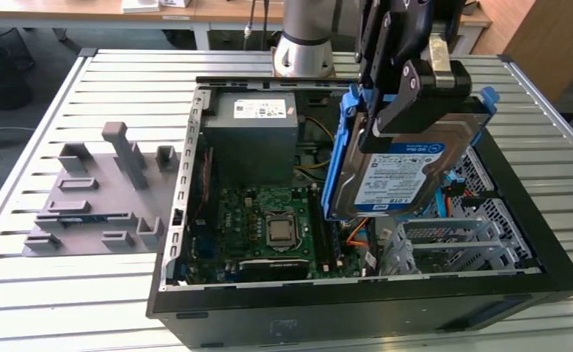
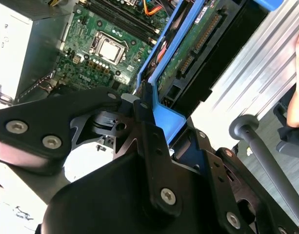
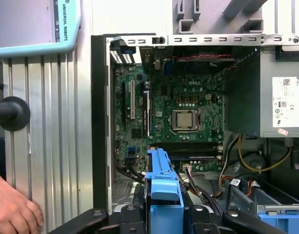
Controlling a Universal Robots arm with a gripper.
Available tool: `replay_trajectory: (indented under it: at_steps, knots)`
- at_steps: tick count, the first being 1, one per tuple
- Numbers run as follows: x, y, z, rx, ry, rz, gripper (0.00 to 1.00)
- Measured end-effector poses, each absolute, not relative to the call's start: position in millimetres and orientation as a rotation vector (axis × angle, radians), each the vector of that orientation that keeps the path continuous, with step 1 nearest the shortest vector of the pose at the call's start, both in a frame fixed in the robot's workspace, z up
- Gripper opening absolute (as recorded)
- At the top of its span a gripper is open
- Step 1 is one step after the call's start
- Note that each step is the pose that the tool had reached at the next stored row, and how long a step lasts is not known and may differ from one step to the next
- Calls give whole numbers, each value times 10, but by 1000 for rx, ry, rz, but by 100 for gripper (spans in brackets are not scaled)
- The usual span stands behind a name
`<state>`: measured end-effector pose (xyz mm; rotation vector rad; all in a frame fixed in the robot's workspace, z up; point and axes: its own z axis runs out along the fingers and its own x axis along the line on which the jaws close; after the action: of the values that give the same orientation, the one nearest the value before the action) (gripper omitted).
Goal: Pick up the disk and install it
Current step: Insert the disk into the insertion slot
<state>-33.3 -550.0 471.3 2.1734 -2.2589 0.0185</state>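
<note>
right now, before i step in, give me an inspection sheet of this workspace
surface: slatted metal table, open computer case lying on it
job's things: disk in blue carrier, held tilted above the case, not seated
clutter: grey fixture block on the exterior view's left of the case
grippers: gripper shut on the disk
cables: coloured wires loose inside the case
surroundings: a person's hand beside the table; desks behind

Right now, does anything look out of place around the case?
Yes: a person's hand is over the table right beside the open case, which is risky mid-job. The disk hangs tilted in the tool above the case, not yet seated; nothing looks damaged.
</note>
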Motion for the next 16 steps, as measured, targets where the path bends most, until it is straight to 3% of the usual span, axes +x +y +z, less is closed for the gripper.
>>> replay_trajectory:
  at_steps: [16]
  knots:
    - [-57, -5553, 4653, 2173, -2259, 18, 36]
